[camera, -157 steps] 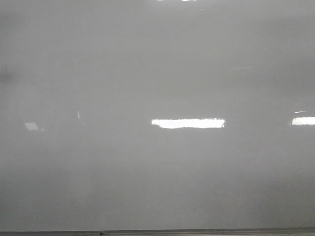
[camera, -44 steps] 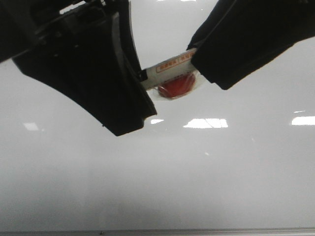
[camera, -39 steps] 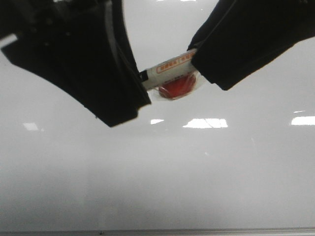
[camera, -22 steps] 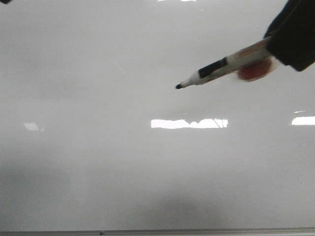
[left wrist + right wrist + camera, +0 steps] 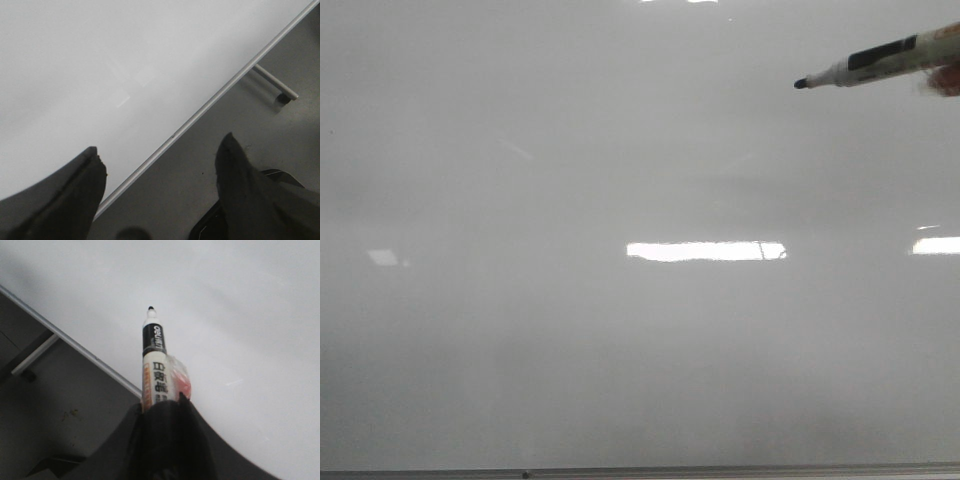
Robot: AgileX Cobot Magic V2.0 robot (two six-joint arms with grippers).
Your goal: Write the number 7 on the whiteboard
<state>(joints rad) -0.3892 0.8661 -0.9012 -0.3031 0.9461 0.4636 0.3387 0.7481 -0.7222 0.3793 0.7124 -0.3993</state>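
the right gripper [image 5: 162,407] is clamped on an uncapped black whiteboard marker [image 5: 153,357], tip clear of the whiteboard [image 5: 620,340]. the left gripper [image 5: 160,170] stands spread wide with nothing in it. the glossy board carries bright light reflections [image 5: 705,250] and no number 7. beyond its metal edge [image 5: 210,102] lies grey floor [image 5: 270,125]. the front view cuts the marker off at the frame's right edge.

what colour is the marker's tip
Black, on the marker held by the right gripper; clearest in the right wrist view.

Pale grey whiteboard [image 5: 570,350], white black-banded marker [image 5: 880,58] with orange lettering
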